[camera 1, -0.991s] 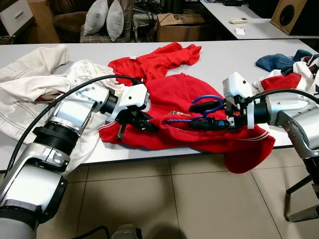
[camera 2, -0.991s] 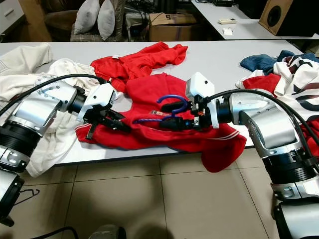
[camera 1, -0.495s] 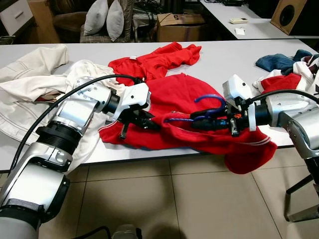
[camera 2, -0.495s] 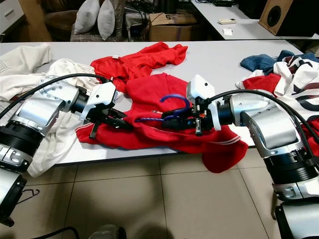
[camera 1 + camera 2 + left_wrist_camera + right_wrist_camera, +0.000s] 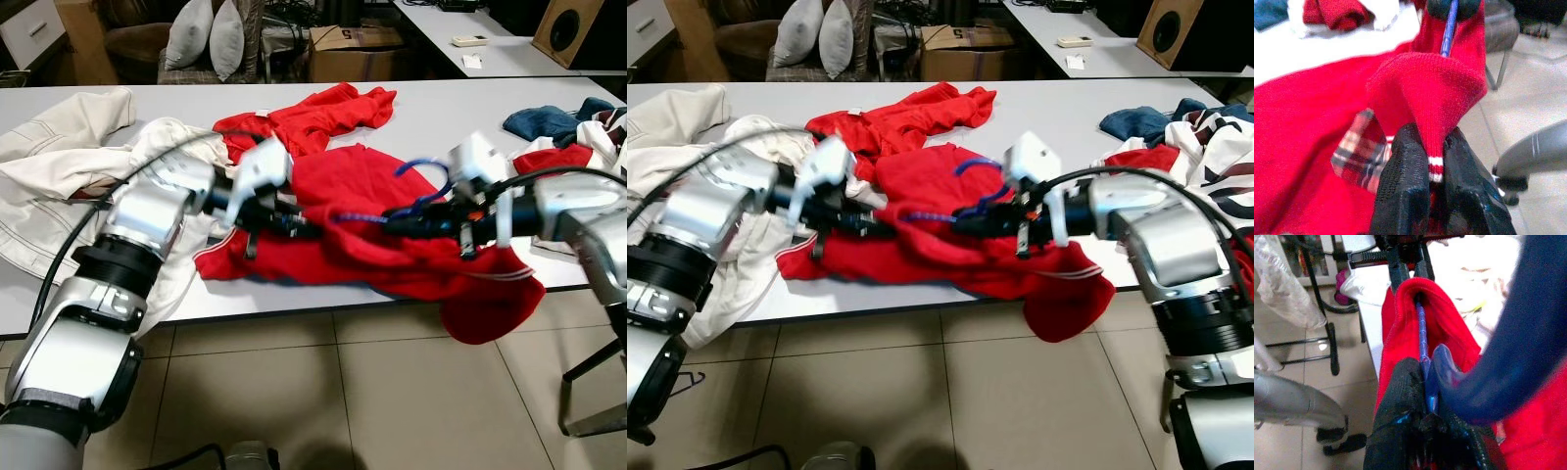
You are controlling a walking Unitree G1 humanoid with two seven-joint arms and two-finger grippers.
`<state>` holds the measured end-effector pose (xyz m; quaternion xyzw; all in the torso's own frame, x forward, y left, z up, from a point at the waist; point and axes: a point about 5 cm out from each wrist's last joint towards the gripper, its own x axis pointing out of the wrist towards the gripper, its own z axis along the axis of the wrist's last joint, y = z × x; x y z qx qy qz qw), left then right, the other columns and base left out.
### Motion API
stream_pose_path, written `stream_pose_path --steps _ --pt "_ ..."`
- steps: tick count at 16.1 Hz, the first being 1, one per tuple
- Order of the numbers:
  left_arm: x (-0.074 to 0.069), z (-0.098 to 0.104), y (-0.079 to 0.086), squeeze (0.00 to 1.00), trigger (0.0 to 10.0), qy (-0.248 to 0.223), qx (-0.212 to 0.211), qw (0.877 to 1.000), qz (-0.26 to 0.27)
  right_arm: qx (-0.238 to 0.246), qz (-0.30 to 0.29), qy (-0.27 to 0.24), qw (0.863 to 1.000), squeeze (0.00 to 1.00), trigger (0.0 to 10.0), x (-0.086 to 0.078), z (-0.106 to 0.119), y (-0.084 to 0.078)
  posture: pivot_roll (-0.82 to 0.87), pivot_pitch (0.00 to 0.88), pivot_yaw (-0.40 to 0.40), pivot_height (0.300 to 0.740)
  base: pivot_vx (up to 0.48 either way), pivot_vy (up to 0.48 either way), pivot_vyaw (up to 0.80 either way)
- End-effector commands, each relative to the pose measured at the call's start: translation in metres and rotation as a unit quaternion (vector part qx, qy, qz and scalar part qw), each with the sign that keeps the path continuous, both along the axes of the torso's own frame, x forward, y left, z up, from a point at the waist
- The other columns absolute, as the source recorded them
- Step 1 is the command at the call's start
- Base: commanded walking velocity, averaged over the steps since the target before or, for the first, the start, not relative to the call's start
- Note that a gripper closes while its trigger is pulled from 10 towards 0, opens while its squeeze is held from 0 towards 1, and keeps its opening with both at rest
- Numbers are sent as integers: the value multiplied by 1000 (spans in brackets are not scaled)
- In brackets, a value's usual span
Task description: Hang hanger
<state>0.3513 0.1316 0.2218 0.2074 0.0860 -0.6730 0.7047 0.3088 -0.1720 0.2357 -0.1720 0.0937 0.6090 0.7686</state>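
1. Hanger (image 5: 416,191), blue, sits inside red sweater (image 5: 392,245) at table (image 5: 460,108) front edge
2. Right gripper (image 5: 1426,396) clamps hanger bar
3. Left gripper (image 5: 1431,161) pinches sweater hem

My head cameras are looking forward and down over the table (image 5: 411,108), sharing the same scene. My wrist cameras are facing each other along the hanger (image 5: 1422,340), very close.

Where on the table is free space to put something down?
Bare table lies behind the red shirt, between the red sweater and the blue cloth. The left end is crowded with white clothes; the front edge holds both grippers.
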Motion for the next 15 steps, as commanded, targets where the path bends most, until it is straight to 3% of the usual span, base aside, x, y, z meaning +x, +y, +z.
stream_pose_path --steps 1,2,5,8,9,12,13,15 --pt "2 30 -4 1000 10000 -30 -67 997 -10 -9 11 3 1000 0 0 -2 1 1 61 0 5 740 0 0 0" --pt "0 41 -2 0 10000 -34 -112 993 -18 -8 8 2 1000 0 0 -3 4 -2 60 0 5 740 0 0 0" --pt "-2 48 3 0 10000 -14 -142 990 -20 3 -4 -1 1000 0 0 -3 10 -7 54 0 8 740 0 0 0" --pt "-3 48 18 0 10000 -2 -150 989 14 23 -14 1 1000 0 0 -5 13 -10 47 0 12 740 0 0 0" --pt "-1 40 31 0 10000 -45 -131 987 83 28 -18 5 999 0 0 -9 14 -12 43 0 12 740 0 0 0" --pt "-5 26 51 0 10000 -72 -102 978 166 44 -14 10 999 0 0 -16 20 -14 41 0 12 740 0 0 0" --pt "-17 15 61 0 10000 -71 -108 971 201 51 -15 11 999 0 0 -22 23 -15 47 0 5 740 0 0 0" --pt "-34 -1 64 0 10000 -63 -117 962 239 48 -15 14 999 0 0 -31 24 -13 59 0 -9 740 0 0 0"
